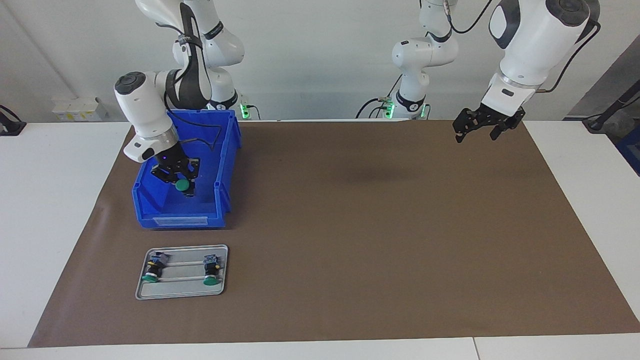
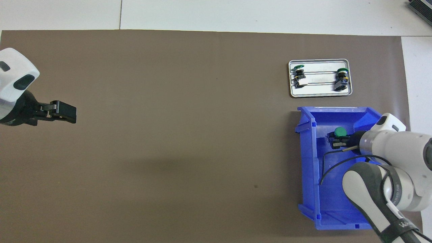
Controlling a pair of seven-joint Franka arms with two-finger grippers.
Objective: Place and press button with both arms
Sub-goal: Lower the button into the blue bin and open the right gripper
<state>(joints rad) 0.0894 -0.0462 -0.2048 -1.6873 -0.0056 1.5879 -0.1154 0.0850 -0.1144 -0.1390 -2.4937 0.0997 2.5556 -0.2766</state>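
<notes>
1. Facing view shows the right pincer [image 1: 184, 184] down inside the blue bin [image 1: 227, 165], its fingertips closed on a green-capped button [image 1: 182, 185]; only the round cap shows clearly between them.
2. Overhead, the same right pincer [image 2: 337, 139] sits over the bin's floor in the part farther from the robots, the green cap [image 2: 340, 131] at its tip. Whether the button rests on the floor or is lifted off it cannot be told.
3. The left pincer [image 1: 476, 131] hangs in the air over the brown mat [image 1: 375, 225] at the left arm's end of the surface, jaws spread wide and holding nothing; this arm waits.
4. Two more green-capped buttons [image 1: 152, 270] [image 1: 212, 272] lie on their sides on a small metal tray [image 1: 182, 295], one at each end, well apart from each other, caps pointing away from the robots.
5. The tray lies just farther from the robots than the bin, with a narrow strip of mat between them.
6. The bin is open-topped, rigid blue plastic with a low front lip and a label strip; its walls closely flank the right pincer.
7. The tray is a shallow grey rectangle with rounded corners and raised ribs along its length.
8. The matt brown mat covers most of the white surface [image 1: 55, 210]; its broad middle lies open between the two arms.
</notes>
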